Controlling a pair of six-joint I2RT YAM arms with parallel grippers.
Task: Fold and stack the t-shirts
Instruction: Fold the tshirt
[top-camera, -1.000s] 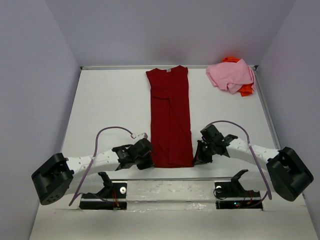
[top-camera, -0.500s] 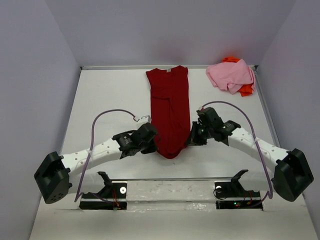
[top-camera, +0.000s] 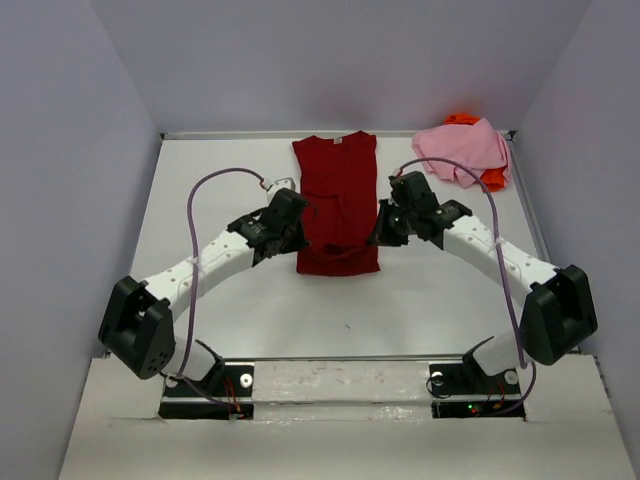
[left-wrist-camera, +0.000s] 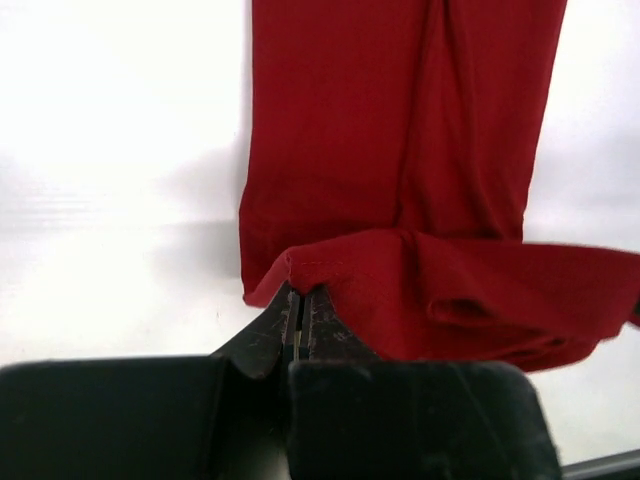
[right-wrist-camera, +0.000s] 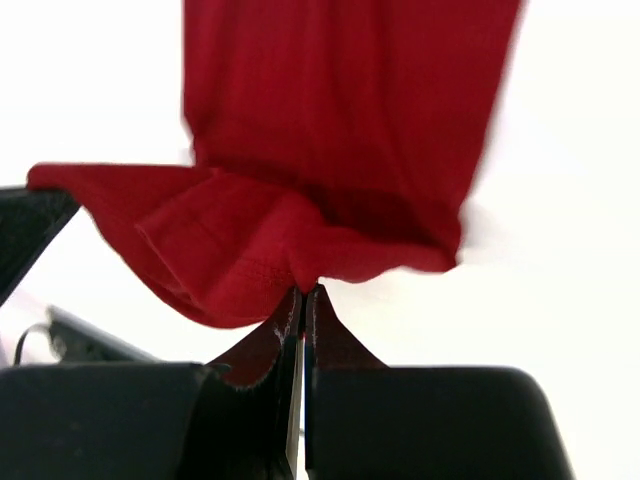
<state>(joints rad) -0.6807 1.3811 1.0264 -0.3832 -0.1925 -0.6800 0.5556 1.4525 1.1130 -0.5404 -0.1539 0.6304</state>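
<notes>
Top external: left end effector (top-camera: 297, 235) and right end effector (top-camera: 382, 232) each clenched a hem corner of the red shirt (top-camera: 338, 185), raised so it could fold toward twelve o'clock.

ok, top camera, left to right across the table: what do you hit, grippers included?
left gripper → dark red t-shirt → right gripper → light pink t-shirt. Orange t-shirt is left out because it sits under the pink one.
</notes>
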